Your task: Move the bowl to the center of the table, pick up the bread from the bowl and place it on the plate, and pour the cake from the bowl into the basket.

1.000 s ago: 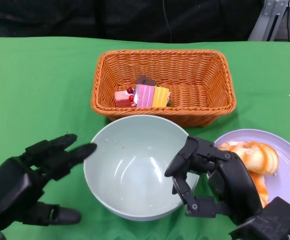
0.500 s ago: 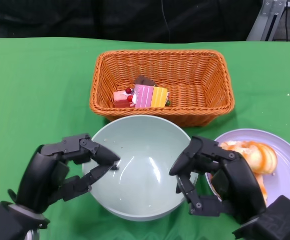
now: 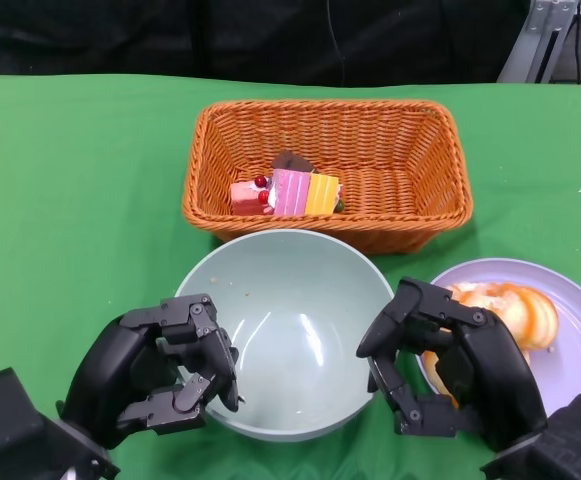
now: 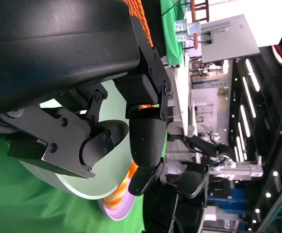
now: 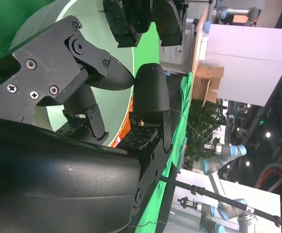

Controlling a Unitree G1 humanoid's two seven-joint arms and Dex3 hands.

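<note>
The pale green bowl (image 3: 282,335) stands empty in the middle of the table, in front of the basket. Pink and yellow cake pieces (image 3: 285,190) lie inside the orange wicker basket (image 3: 410,215). The bread (image 3: 510,312) rests on the purple plate (image 3: 575,365) at the right. My left hand (image 3: 160,372) sits against the bowl's left side with its fingers curled in and nothing in them. My right hand (image 3: 450,365) reaches over the bowl's right rim, fingers bent with their tips nearly together and holding nothing. Both wrist views show the bowl (image 5: 58,19) (image 4: 73,182) beyond the fingers.
A green cloth (image 3: 70,180) covers the table, bare to the left of the basket and bowl. The basket stands close behind the bowl and the plate sits just to the right of the bowl. A dark backdrop runs along the far edge.
My left hand came in from the left, dropped beside the bowl and curled its fingers. The right hand slid a little to the right. The bowl stayed put.
</note>
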